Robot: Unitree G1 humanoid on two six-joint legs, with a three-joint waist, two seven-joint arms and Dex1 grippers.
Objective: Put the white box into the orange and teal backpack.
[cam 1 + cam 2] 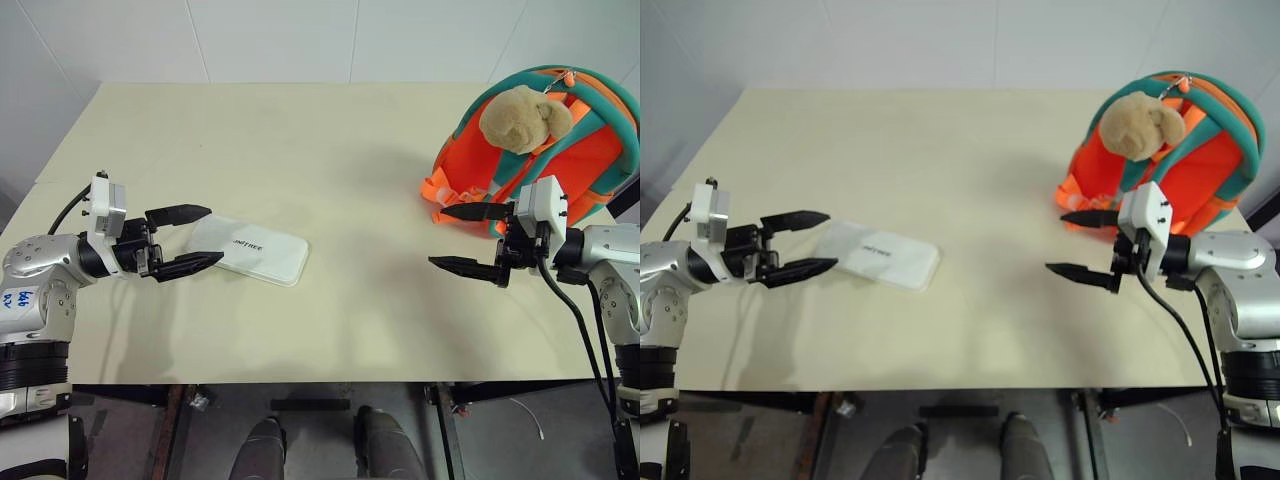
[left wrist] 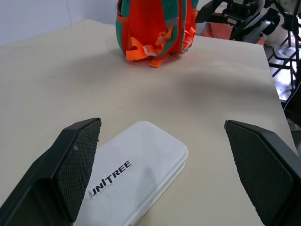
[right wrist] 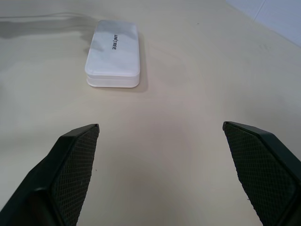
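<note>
Left eye view: white box [image 1: 252,250] lies flat on the cream table [image 1: 300,150], toward its left front, dark lettering up; left gripper [image 1: 186,240] sits at the box's left end, fingers spread wide, holding nothing, one fingertip over the box's near corner, contact unclear; orange and teal backpack [image 1: 590,150] stands at the table's right rear, well apart from the box, tan plush bear [image 1: 522,118] hanging on its front; right gripper [image 1: 460,238] hovers just in front of the backpack, jaws wide, empty, pointing toward the box.
</note>
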